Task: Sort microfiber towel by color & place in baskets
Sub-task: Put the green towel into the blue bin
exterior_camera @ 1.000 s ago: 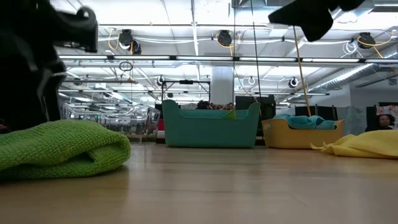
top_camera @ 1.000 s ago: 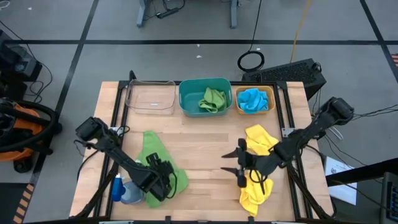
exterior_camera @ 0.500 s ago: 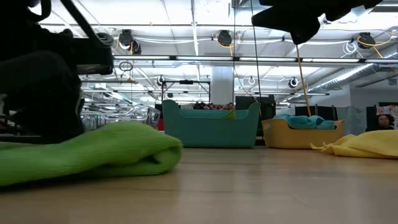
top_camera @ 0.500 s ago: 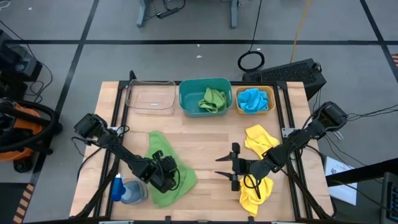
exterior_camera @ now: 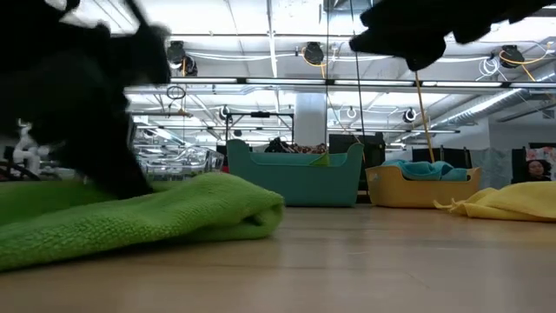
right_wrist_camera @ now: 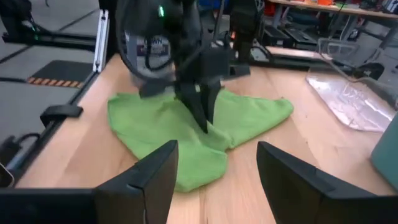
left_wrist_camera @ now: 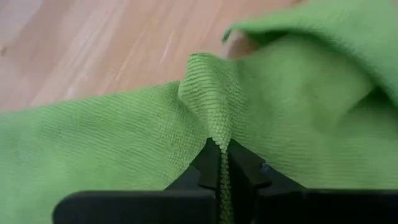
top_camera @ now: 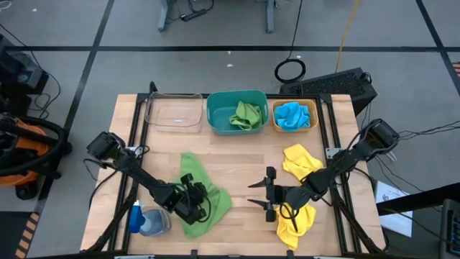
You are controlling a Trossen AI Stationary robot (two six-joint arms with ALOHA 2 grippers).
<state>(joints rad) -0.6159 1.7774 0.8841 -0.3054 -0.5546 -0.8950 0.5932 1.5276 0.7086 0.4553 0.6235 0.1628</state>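
A green towel [top_camera: 205, 193] lies spread on the table near its front, left of centre. My left gripper [top_camera: 192, 203] points down on it and is shut on a raised fold. My right gripper [top_camera: 260, 196] hovers open to the towel's right, above the table, with nothing between its fingers. A yellow towel lies by the right arm. At the far edge stand a clear bin [top_camera: 174, 112], a teal bin [top_camera: 237, 112] holding a green towel [top_camera: 246, 115], and an orange bin [top_camera: 293, 116] holding a blue towel. My left gripper pinches a raised ridge of the green towel [left_wrist_camera: 215, 134] between its two fingers [left_wrist_camera: 209, 163], so the cloth puckers up between them. The fingers come from above, pointing down [right_wrist_camera: 202, 112]. The rest of the towel lies slack on the table.
A blue and pale object [top_camera: 146, 220] lies by the left arm at the near left. Bare wood [top_camera: 244, 162] stretches between the green towel and the bins. The table's black frame rails [top_camera: 136, 137] run along both sides.
My left gripper has gone toward the table's right edge and shut on a fold of the green towel. The towel has slid and spread to the right along the table with it. My right gripper has drifted a little toward the left, still open.
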